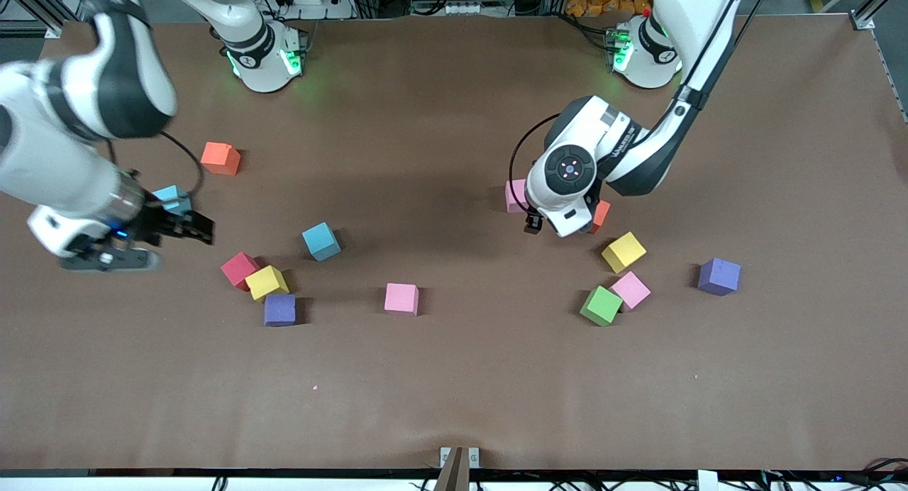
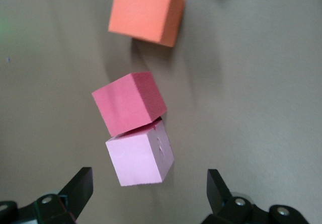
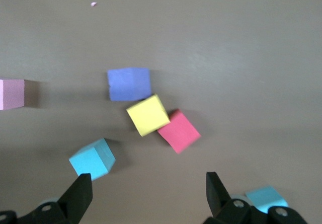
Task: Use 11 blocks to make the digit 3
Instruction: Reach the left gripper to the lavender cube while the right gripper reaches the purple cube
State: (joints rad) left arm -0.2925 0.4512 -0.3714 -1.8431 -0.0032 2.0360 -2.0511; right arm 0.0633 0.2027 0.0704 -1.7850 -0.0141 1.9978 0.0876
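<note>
the blocks lie scattered on the counter [image 1: 454, 392], no digit formed: a red [image 1: 239, 269], yellow [image 1: 267, 282] and purple [image 1: 279, 309] cluster toward the right arm's end, a green [image 1: 601, 306] and pink [image 1: 630, 290] pair toward the left arm's. the left gripper [image 2: 150, 191], fingers released, hangs over two touching pink blocks [image 2: 140, 158] beside an orange one [image 2: 146, 11]. the right gripper [image 3: 149, 194], fingers released too, is over a blue block [image 1: 172, 199] near its edge.
</note>
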